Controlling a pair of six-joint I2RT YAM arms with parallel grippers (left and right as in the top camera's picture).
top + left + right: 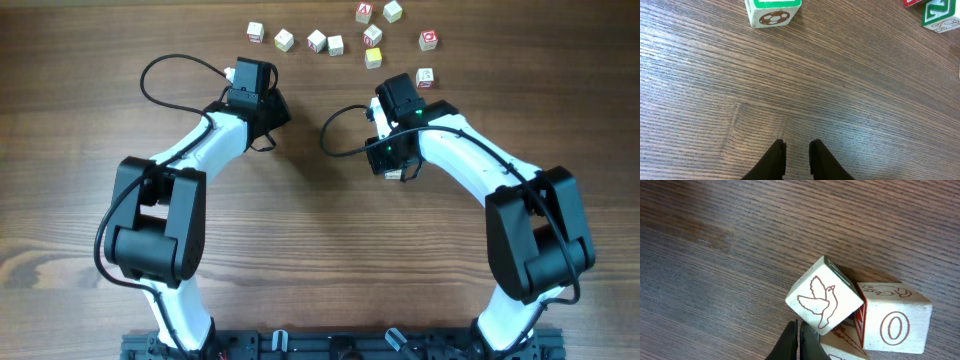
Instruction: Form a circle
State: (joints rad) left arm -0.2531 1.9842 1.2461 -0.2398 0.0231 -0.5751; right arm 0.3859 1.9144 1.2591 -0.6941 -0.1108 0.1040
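From overhead, a wooden table (320, 250) is seen. The left arm (215, 135) and the right arm (460, 145) are both bent inward toward its far side. Loose cubes (316, 40) are scattered in a rough row along the far edge, ahead of both wrists.

In the left wrist view, the left gripper (796, 145) is held over bare wood. Its fingers (776, 159) are set narrowly apart and nothing is gripped between them. A cube printed with a football (772, 12) is seen at the top edge, well apart from the fingertips. A green-framed cube (940, 15) is cut off at the top right corner.

In the right wrist view, the right gripper (797, 326) is pressed fully together, with nothing held. Its tips are placed just beside the lower edge of the dove cube (824, 301). The cluster (860, 322) is found right there, made up of three touching cubes. The dove cube is turned at an angle against the cube printed with an O (895, 326), and a third cube (842, 342) is partly hidden below them. In the overhead view these cubes are mostly hidden under the right gripper.
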